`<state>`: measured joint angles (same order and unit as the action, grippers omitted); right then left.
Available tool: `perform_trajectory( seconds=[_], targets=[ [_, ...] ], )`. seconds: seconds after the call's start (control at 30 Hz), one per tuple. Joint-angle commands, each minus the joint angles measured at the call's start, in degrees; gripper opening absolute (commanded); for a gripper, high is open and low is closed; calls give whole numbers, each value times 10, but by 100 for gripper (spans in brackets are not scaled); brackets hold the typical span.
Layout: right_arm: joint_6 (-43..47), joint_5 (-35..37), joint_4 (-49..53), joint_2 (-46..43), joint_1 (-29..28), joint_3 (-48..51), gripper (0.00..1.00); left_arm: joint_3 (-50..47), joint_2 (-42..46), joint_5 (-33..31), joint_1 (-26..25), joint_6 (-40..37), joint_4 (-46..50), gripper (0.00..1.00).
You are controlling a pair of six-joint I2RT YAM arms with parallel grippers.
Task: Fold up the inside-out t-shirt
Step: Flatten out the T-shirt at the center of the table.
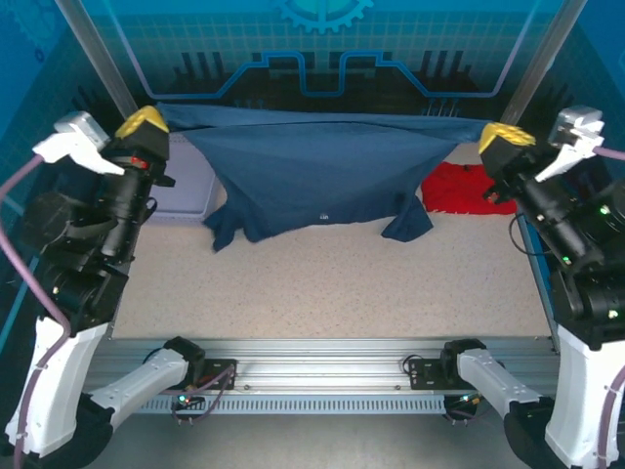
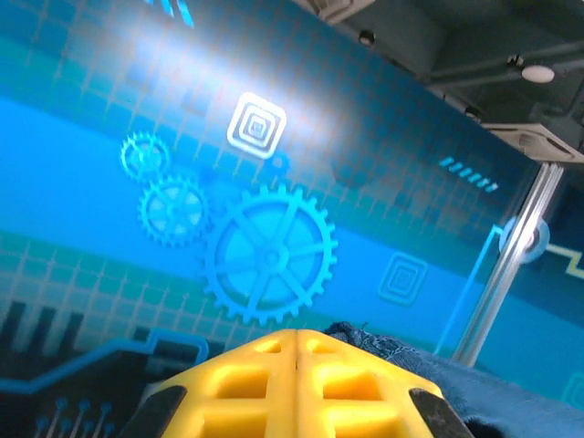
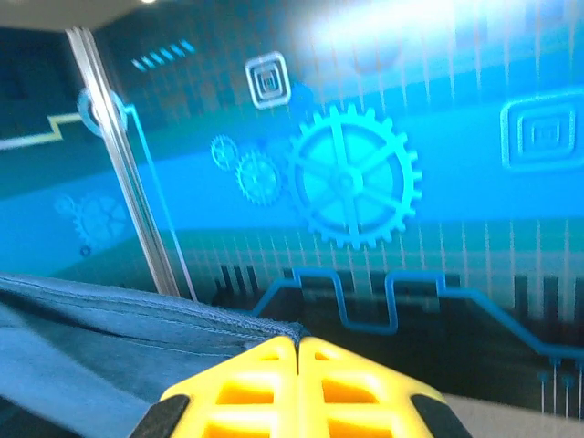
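Aloft, inside-out t-shirt (image 1: 312,176), clamped by left pincer (image 1: 151,119), right pincer (image 1: 496,135)

red garment (image 1: 451,188) partly hidden behind t-shirt (image 1: 312,171), tag mark (image 1: 323,216) unreadably small

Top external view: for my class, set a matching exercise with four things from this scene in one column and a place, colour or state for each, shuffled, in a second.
Column one
1. navy t-shirt
2. red garment
3. left arm's fingers
4. table

Column two
A. lying at the far right of the table
B. stretched out, held up at both ends
C. yellow, shut on cloth
D. speckled beige

Pairs: 1-B, 2-A, 3-C, 4-D
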<state>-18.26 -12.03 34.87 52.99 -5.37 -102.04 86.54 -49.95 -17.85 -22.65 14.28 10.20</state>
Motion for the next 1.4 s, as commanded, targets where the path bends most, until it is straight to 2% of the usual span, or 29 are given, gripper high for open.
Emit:
perform_trajectory(
  seconds=[0.0, 0.1, 0.27, 0.5, 0.67, 0.8, 0.87, 1.0, 1.1, 1.2, 1.3, 1.37],
  targets=[
    [11, 16, 40, 42, -7, 16, 0, 11, -55, -49, 2, -53, 44, 0],
    [21, 37, 21, 61, -8, 42, 0, 7, -101, -64, 14, -67, 41, 0],
    [26, 63, -37, 130, -7, 23, 0, 63, -190, -37, 65, -58, 22, 0],
    [14, 73, -98, 275, -7, -161, 0, 289, -324, -22, 88, -92, 18, 0],
    [1, 55, -81, 335, -9, -320, 0, 483, -378, 13, 91, -93, 77, 0],
    [-1, 38, -71, 331, -8, -354, 0, 489, -347, 56, 91, -82, 83, 0],
    [2, 26, -55, 319, -9, -341, 0, 433, -307, 77, 91, -72, 82, 0],
    [10, 11, -34, 259, -9, -211, 0, 195, -179, 97, 91, -28, 47, 0],
    [2, -9, -30, 189, -10, -22, 0, -23, -79, 122, 90, 23, 38, 0],
    [-7, 8, -15, 114, -9, 193, 0, -228, 5, 168, 85, 83, 48, 0],
    [-25, 32, -22, 56, 4, 375, 0, -415, 67, 187, 48, 122, 87, 0],
    [-45, 33, -37, 48, 16, 456, 0, -522, 90, 186, 15, 152, 83, 0]
  ],
)
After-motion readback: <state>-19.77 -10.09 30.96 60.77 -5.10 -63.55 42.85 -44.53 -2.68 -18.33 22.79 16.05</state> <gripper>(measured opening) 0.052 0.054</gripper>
